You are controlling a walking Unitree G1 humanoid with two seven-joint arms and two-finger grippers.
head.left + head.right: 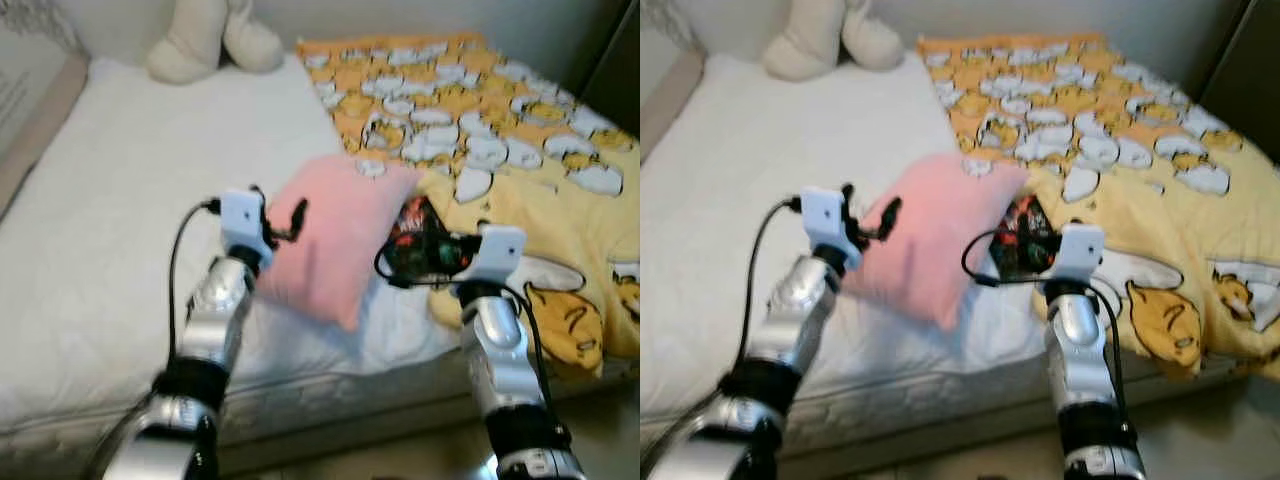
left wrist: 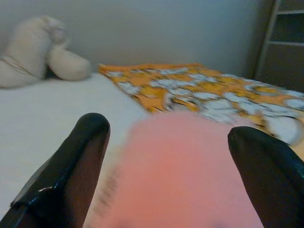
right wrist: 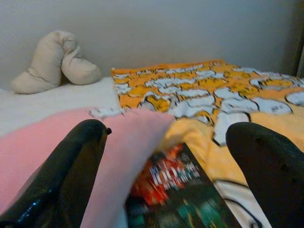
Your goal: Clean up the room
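We face a white-sheeted bed point(image 1: 120, 200) with a yellow patterned blanket point(image 1: 520, 150) and a cream plush toy point(image 1: 210, 35) by the wall. Our left gripper point(image 1: 285, 222) spreads its fingers at the soft pink square pillow point(image 1: 335, 240) — not yet gripped. Our right gripper point(image 3: 166, 166), fingers apart, hovers over a dark glossy book point(image 3: 183, 194) beside the pillow — tidying looks barely begun.

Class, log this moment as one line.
left gripper: open at pink pillow | right gripper: open over book | blanket: on bed

A pink pillow point(image 1: 335, 240) lies tilted on the white bed point(image 1: 120, 220).
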